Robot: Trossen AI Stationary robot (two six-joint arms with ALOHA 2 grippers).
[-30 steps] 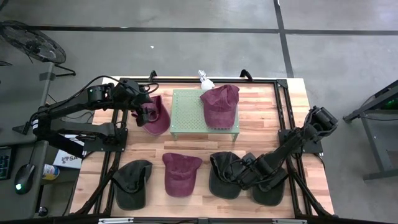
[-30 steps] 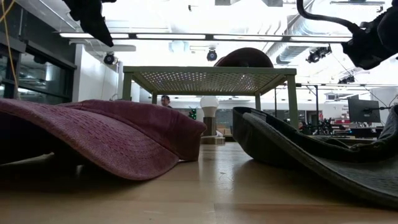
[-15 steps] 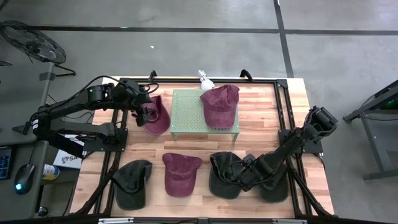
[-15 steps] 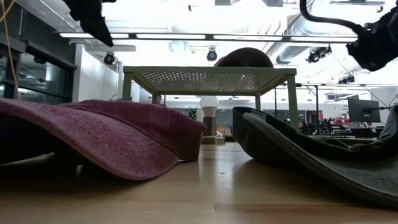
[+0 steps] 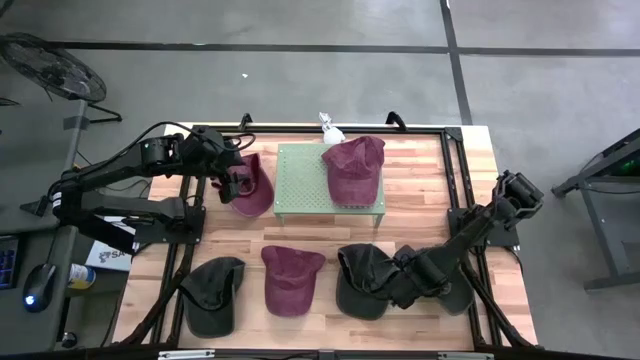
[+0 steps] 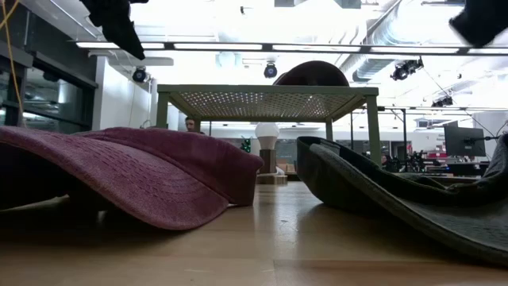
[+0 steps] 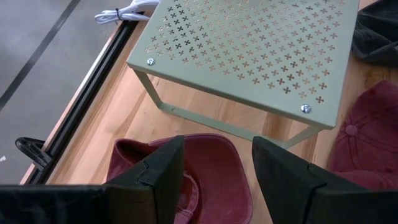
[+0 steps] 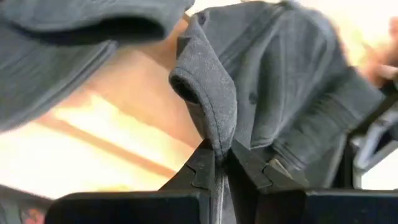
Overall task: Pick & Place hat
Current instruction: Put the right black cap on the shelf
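Nearest, along the front edge of the wooden tabletop (image 5: 420, 215), four hats lie in a row: a dark hat (image 5: 213, 293) at the left, a maroon hat (image 5: 290, 279) next to it, a second dark hat (image 5: 358, 283) right of that, and a grey hat (image 8: 280, 87) at the right end. Over this last one the right gripper (image 5: 400, 292) sits low, its fingers pressed together on a raised fold of the grey fabric, as the right wrist view shows; the fold stands up between them, lifted off the wood. Farther back at the middle stands a green perforated stand (image 5: 305, 180), with a maroon cap (image 5: 354, 169) resting on its right part. Left of the stand, the left gripper (image 7: 216, 171) hovers with fingers spread apart over another maroon hat (image 5: 252, 187) lying on the tabletop.
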